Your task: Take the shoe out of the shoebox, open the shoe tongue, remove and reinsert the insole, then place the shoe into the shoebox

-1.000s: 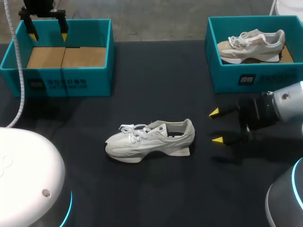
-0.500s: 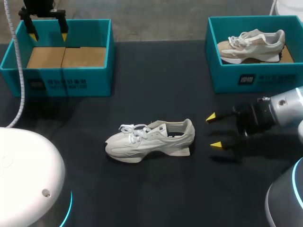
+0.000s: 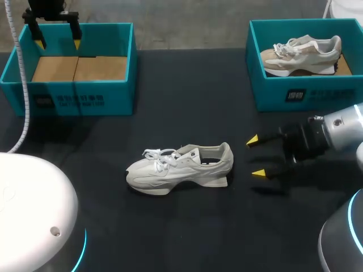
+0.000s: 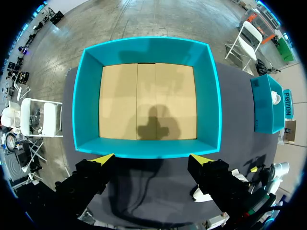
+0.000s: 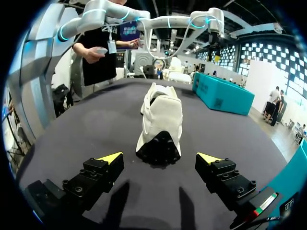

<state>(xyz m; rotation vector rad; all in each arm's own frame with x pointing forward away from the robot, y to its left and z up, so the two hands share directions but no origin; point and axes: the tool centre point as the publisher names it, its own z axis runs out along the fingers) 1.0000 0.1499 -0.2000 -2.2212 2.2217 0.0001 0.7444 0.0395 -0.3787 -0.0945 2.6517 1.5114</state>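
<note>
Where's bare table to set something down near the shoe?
Widest bare table lies between the two shoeboxes, beyond the white shoe. The left shoebox is empty too. Crowded: the right gripper sits open just off the heel; the right shoebox holds a second shoe.

The head camera is looking down from above and behind onto the black tabletop (image 3: 187, 102), taking in the whole scene from far off. The left wrist camera is hanging over the open teal cardboard box (image 4: 86, 96) at the table's ten o'clock, facing straight down into it. The right wrist camera is sitting low at three o'clock, facing nine o'clock toward the white lace-up sneaker (image 5: 160, 122) close ahead. The head view is sharing both.
</note>
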